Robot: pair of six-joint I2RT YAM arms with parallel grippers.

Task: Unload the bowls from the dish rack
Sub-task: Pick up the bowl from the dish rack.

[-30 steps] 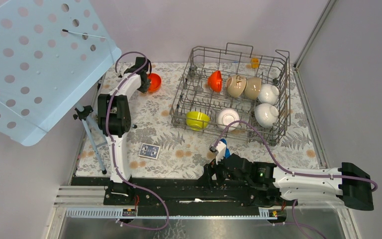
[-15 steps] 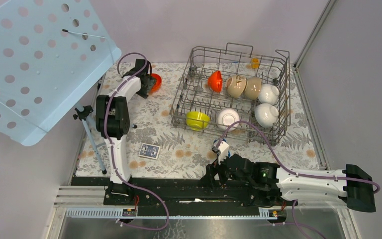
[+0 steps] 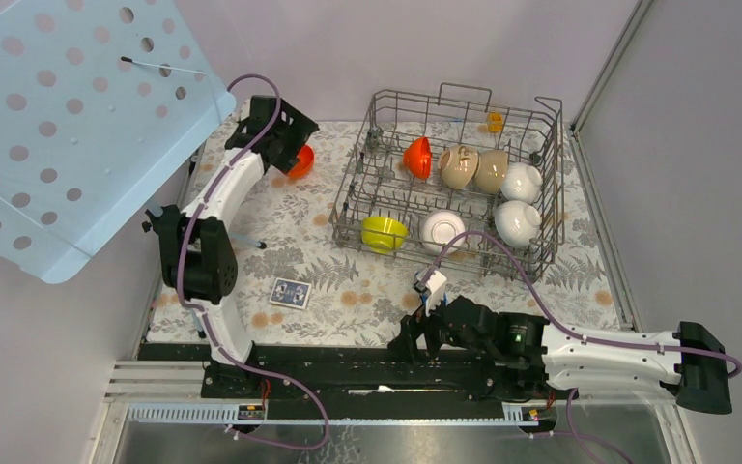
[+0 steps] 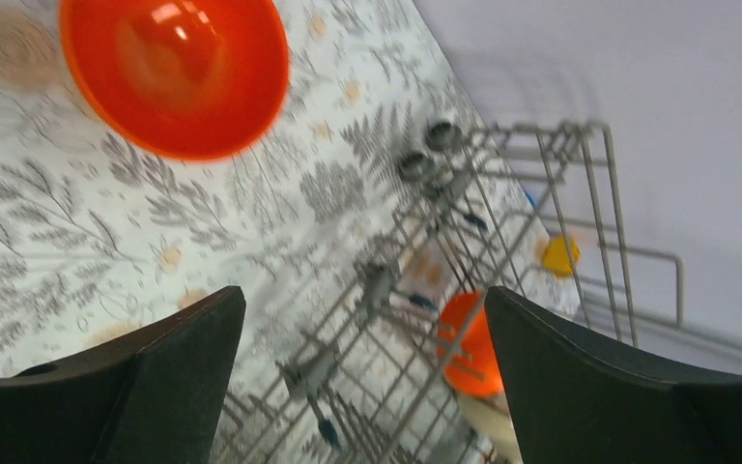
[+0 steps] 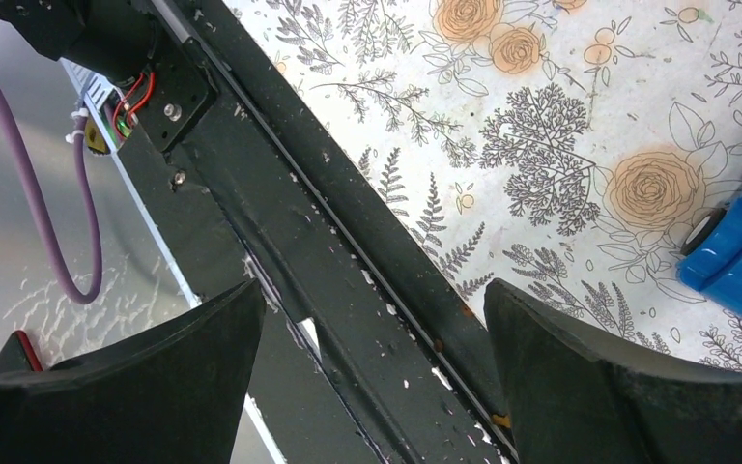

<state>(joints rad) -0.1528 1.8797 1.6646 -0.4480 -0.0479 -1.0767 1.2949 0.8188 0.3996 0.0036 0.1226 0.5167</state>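
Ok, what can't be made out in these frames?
Orange bowl left of the rack: top view, partly hidden by the left arm; left wrist view, cut by the top edge.
Blue toy: right wrist view, cut by the right edge.
Yellow item at the rack's far side: top view, too small to identify.
Card: top view, print too small.

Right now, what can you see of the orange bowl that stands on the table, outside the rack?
The orange bowl is small, round and glossy, plain orange-red inside; it could be glazed ceramic or plastic. It stands upright, mouth up and empty, on the floral cloth, to the left of the rack and apart from it. Only the cloth touches it. The left gripper is open above it and holds nothing; in the top view it hides part of the bowl.
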